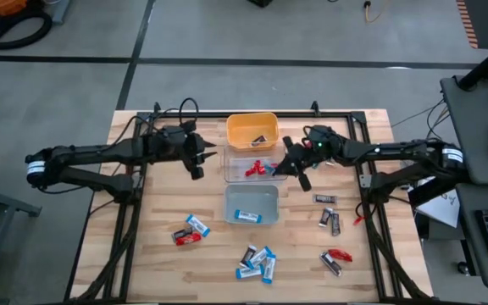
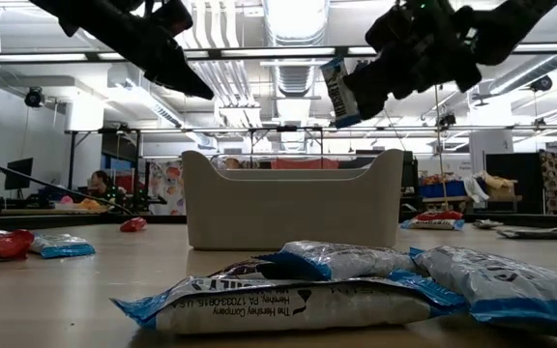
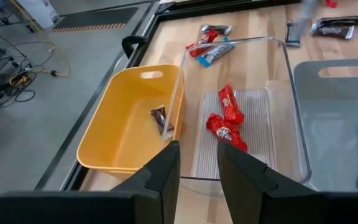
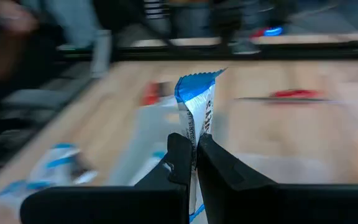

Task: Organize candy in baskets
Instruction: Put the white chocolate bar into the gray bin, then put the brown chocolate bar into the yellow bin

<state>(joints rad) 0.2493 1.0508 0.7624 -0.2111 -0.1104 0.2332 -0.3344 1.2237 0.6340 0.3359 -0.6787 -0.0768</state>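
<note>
blue-and-white candy bar [image 4: 197, 109], crimped wrapper end, pinched upright in right tool [image 4: 193, 155]

Pale wood-plank table [image 1: 159, 254], glossy plastic baskets [image 3: 123, 124], crinkly shiny candy wrappers [image 2: 288, 300]

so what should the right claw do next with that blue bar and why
Probably carry it toward the pale grey-blue basket and let go above it. The right claw is shut on a blue-and-white bar, held in the air near the clear basket, which holds only red bars; the grey-blue one already holds a blue bar.
</note>
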